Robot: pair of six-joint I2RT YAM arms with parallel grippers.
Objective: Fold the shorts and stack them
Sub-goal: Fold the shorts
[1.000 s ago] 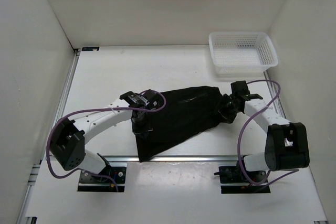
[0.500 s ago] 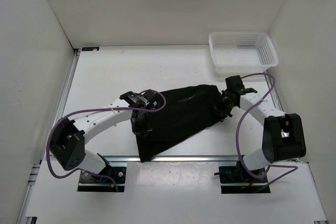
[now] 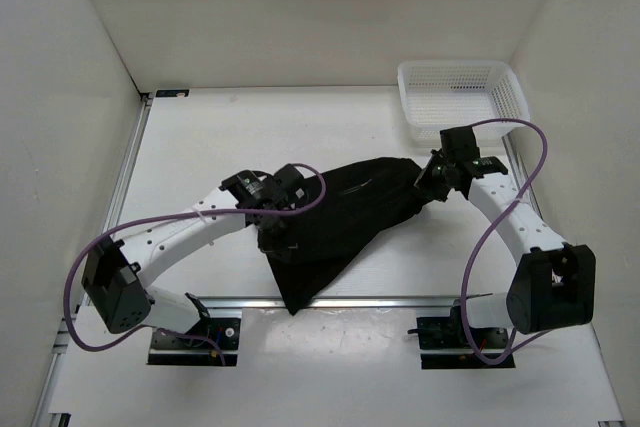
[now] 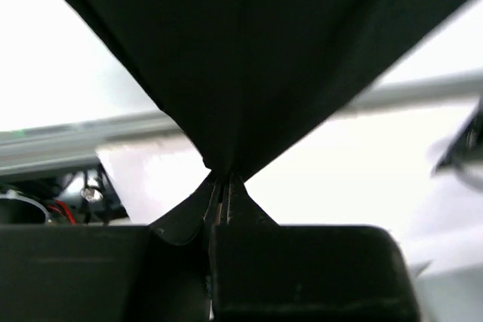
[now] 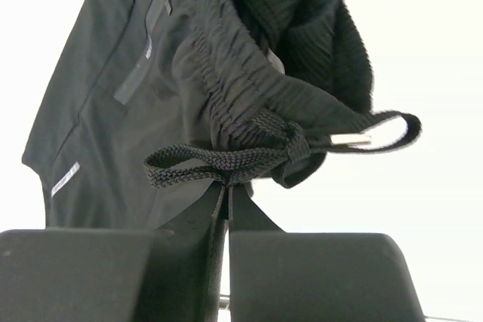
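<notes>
We are straightening: left gripper [image 4: 224, 185] pinches the shorts [image 3: 345, 217], right gripper [image 5: 227, 182] seemingly only their drawstring [image 5: 219, 162]; next we pull them flat.

black shorts [image 3: 340, 222], bunched, stretched across table

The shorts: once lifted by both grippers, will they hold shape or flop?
Probably floppy: the shorts fan out in a sagging drape from the pinch of the left gripper. Likely light, since a small pinch carries that cloth. The right gripper looks shut at the drawstring, which might slide or stretch.
</notes>
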